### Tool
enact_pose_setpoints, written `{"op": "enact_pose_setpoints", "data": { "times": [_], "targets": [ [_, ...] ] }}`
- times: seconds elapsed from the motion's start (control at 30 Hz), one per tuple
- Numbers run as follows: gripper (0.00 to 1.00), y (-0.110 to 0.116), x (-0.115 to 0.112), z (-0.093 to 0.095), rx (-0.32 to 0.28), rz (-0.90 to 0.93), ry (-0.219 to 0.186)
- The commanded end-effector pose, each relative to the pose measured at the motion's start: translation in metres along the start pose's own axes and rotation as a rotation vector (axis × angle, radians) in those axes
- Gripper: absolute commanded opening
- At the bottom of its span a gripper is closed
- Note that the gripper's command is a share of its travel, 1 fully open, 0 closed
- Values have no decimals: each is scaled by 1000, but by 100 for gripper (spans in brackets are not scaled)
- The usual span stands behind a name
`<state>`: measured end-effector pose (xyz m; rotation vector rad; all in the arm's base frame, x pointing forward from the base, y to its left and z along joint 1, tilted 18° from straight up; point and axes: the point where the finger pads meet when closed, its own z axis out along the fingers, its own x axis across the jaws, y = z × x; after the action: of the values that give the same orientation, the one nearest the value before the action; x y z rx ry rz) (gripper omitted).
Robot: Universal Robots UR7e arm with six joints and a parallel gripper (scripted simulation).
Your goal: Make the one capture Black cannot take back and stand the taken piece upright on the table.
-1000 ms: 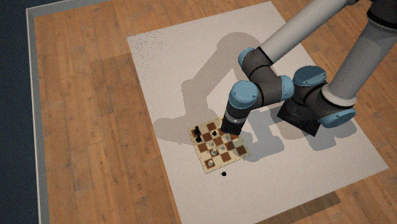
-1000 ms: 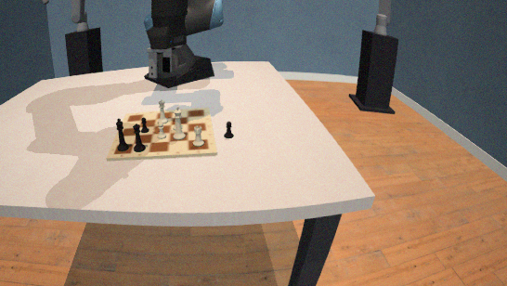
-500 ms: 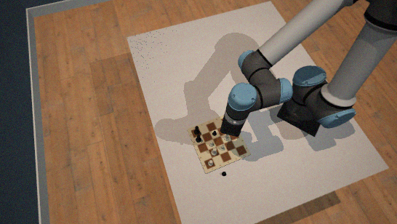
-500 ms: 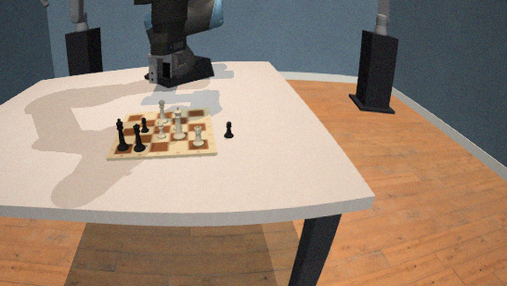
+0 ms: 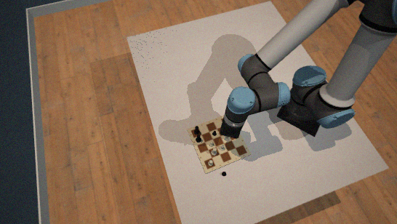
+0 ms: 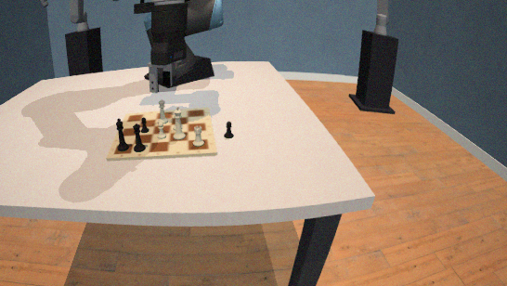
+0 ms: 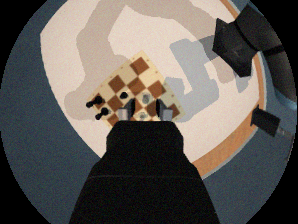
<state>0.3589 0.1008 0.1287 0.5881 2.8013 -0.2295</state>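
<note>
The small chessboard [image 5: 218, 145] lies on the white table and also shows in the exterior view [image 6: 162, 135] and the wrist view [image 7: 136, 92]. Two tall black pieces [image 6: 122, 136] [image 6: 138, 138] and a black pawn [image 6: 144, 125] stand on its left side. Several white pieces stand on it: a tall one at the back [image 6: 162, 110], a taller one [image 6: 178, 124], a pawn [image 6: 161, 129] and a rook [image 6: 198, 136]. A black pawn [image 6: 228, 130] [image 5: 224, 174] stands upright on the table just off the board's right edge. My gripper [image 6: 160, 85] is open and empty, above the board's far edge over the back white piece [image 5: 227, 138].
The arm's base [image 5: 313, 116] sits on the table behind the board. Two dark posts [image 6: 376, 70] [image 6: 84, 48] stand beyond the table. The table edge is close in front of the board in the exterior view.
</note>
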Motion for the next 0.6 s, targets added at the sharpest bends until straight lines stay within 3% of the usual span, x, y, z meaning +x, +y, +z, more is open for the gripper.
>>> {"op": "enact_pose_setpoints", "data": {
  "times": [0.0,0.57],
  "targets": [
    [79,0,0,6,-1,0,-1],
    [79,0,0,17,-1,0,-1]
  ]
}}
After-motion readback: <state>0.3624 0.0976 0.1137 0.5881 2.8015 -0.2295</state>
